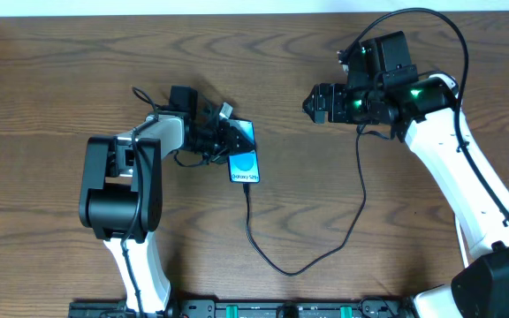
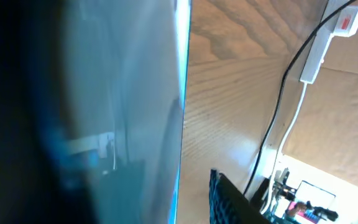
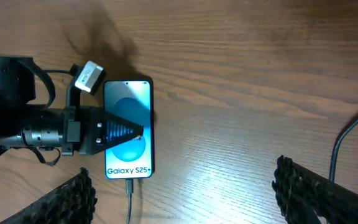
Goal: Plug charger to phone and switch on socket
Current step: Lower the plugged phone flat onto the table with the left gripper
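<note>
The phone (image 1: 245, 162) lies flat on the wooden table, its blue screen (image 3: 129, 106) reading "Galaxy S25+". The charger's black cable (image 1: 290, 269) loops across the table, and its small plug (image 3: 129, 186) sits in the phone's bottom port. My left gripper (image 1: 231, 139) reaches over the phone's upper half. In the left wrist view its one visible finger (image 2: 227, 200) stands off the phone's edge (image 2: 183, 93). The right gripper (image 1: 311, 104) hovers wide open and empty to the phone's right. The white socket (image 2: 319, 53), with a red switch (image 2: 350, 22), shows only in the left wrist view.
The socket's white cord (image 2: 291, 118) runs beside the black cable (image 2: 278, 99). Bare wooden table (image 3: 241, 93) lies between the phone and the right arm (image 1: 467, 168). The left arm's base (image 1: 117, 190) stands left of the phone.
</note>
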You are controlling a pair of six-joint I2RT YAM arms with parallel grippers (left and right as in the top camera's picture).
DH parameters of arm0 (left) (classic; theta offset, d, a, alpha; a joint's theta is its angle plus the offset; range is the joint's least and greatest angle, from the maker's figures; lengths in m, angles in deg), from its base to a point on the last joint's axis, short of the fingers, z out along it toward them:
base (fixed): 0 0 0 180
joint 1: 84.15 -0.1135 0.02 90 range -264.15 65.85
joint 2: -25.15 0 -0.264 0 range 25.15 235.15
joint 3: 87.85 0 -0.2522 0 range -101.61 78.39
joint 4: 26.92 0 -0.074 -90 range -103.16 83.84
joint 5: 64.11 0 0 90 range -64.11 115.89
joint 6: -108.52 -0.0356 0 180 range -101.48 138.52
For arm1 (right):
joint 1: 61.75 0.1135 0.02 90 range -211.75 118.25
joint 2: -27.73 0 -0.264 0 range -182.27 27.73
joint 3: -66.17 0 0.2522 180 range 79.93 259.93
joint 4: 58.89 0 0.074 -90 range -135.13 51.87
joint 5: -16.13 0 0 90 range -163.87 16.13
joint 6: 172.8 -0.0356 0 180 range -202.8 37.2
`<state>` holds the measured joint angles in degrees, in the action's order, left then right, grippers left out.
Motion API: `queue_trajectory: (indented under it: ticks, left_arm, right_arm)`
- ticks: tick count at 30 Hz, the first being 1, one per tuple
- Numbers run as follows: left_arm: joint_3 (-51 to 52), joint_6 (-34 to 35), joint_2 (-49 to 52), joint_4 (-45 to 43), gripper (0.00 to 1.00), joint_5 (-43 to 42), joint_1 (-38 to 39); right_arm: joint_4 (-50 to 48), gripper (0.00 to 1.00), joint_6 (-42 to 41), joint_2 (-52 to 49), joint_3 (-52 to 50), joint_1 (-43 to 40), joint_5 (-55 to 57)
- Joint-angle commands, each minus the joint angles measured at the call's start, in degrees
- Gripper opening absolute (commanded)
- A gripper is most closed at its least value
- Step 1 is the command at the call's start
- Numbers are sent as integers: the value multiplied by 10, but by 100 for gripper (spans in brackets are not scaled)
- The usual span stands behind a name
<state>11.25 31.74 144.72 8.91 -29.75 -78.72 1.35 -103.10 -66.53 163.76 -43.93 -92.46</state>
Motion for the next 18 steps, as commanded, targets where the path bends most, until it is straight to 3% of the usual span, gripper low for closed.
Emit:
queue_trajectory:
  ticks: [1, 10, 18]
  left_arm:
    - [-2, -5, 15, 5, 38, 43, 2]
    - [-2, -5, 15, 19, 53, 110, 2]
    - [-2, -5, 15, 19, 57, 118, 2]
  right_arm:
    - [1, 91, 9, 6, 2, 3, 3]
    - [1, 91, 9, 6, 2, 3, 5]
    - [1, 91, 9, 6, 2, 3, 5]
